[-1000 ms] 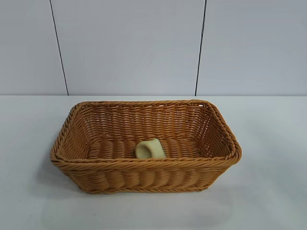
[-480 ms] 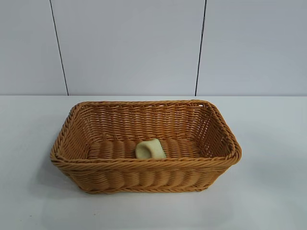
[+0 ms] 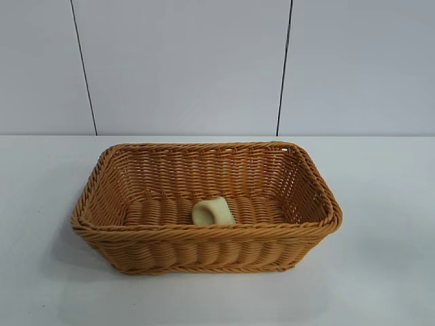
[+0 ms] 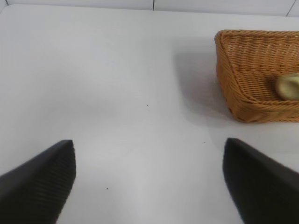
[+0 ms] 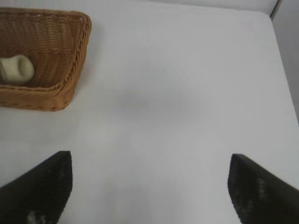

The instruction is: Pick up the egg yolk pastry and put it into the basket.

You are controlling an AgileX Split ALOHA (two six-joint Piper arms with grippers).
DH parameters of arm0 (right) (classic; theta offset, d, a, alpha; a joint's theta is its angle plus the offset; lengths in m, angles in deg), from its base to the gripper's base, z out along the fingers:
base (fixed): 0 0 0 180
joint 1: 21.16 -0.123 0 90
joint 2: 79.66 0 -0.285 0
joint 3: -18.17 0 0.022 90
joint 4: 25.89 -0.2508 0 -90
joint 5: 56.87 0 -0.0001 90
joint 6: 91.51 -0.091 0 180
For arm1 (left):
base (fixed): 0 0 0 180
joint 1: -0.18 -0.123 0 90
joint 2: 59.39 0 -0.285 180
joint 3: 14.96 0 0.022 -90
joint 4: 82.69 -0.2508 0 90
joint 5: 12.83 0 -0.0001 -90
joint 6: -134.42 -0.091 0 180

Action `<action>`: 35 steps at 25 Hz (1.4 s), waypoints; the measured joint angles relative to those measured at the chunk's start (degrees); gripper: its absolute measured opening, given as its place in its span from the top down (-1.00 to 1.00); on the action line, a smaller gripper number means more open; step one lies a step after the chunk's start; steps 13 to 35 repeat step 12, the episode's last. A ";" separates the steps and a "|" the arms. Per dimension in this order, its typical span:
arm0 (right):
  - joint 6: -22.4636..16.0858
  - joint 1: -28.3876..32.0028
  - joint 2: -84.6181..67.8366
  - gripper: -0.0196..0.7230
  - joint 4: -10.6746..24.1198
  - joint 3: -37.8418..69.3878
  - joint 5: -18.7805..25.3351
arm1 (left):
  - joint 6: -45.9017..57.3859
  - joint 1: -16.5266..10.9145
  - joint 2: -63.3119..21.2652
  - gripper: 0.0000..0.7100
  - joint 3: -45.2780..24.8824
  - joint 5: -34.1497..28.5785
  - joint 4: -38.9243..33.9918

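Pastry work looks finished to you: the left gripper (image 4: 148,179) hangs with jaws apart over bare table (image 4: 117,93), nothing held; the egg yolk pastry (image 3: 213,211) lies inside the basket (image 3: 204,234), on its floor near the front wall; the right gripper (image 5: 149,186) is likewise spread and empty. Both arms' bodies are out of view; only 2 fingertips of each show.
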 joint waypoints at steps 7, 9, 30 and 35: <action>0.00 0.00 -1.89 -0.72 0.06 0.00 0.02 | 0.00 0.00 0.00 -0.87 0.00 0.00 0.00; 0.00 0.00 -1.95 -0.72 0.11 0.00 0.02 | 0.00 0.00 0.00 -0.87 0.00 0.00 0.00; 0.00 0.00 -1.95 -0.72 0.17 0.00 0.02 | 0.00 0.00 0.00 -0.87 0.00 0.00 0.00; 0.00 0.00 -1.95 -0.72 0.17 0.00 0.02 | 0.00 0.00 0.00 -0.87 0.00 0.00 0.00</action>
